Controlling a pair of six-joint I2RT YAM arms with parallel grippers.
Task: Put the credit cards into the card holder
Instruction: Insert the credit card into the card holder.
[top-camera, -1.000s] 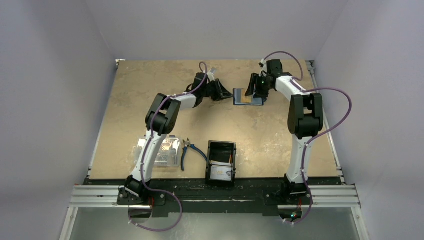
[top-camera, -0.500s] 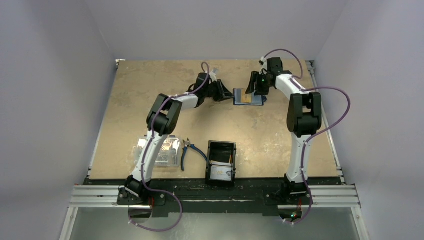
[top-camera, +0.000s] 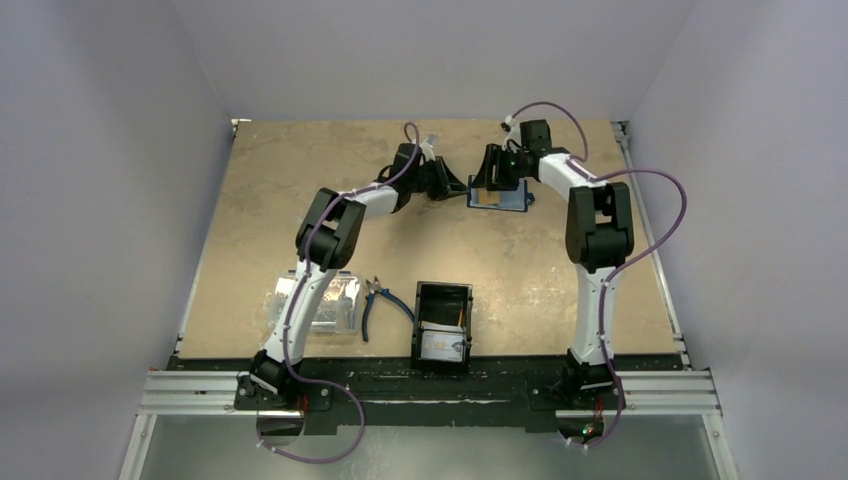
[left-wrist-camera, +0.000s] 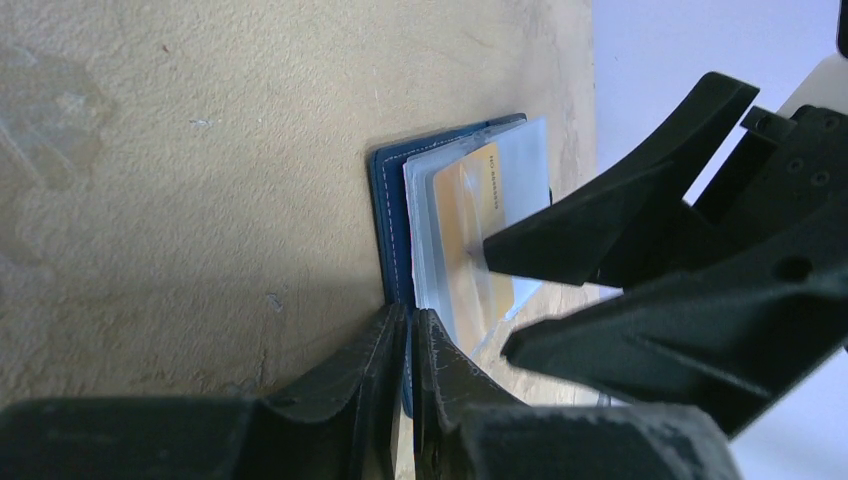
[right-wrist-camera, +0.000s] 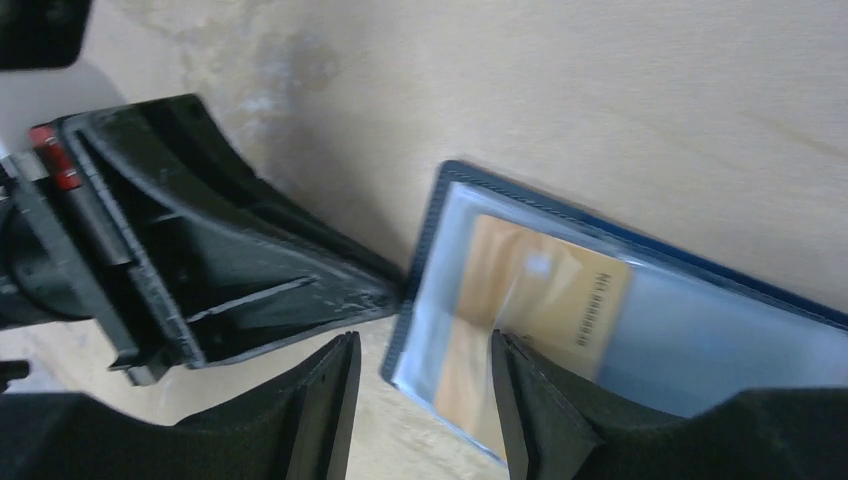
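The navy card holder (top-camera: 512, 201) lies open at the far middle of the table, clear sleeves up. An orange-yellow credit card (left-wrist-camera: 465, 215) lies on its inner face among the sleeves (right-wrist-camera: 540, 290). My left gripper (left-wrist-camera: 410, 318) is shut on the card holder's (left-wrist-camera: 388, 220) near blue edge. Above the holder (right-wrist-camera: 700, 340) my right gripper (right-wrist-camera: 425, 395) stands open, one fingertip (left-wrist-camera: 492, 250) against the orange card. In the top view the left gripper (top-camera: 458, 189) sits just left of the holder and the right gripper (top-camera: 488, 180) over its left half.
A black open tray (top-camera: 442, 296) near the front edge holds a white card (top-camera: 442, 345). Blue-handled pliers (top-camera: 381, 301) lie to its left, then a clear plastic box (top-camera: 322, 304). Both arms reach toward the far table edge.
My right gripper has slid left over the card holder and now covers part of it. The left jaws have closed a little tighter on the holder's edge.
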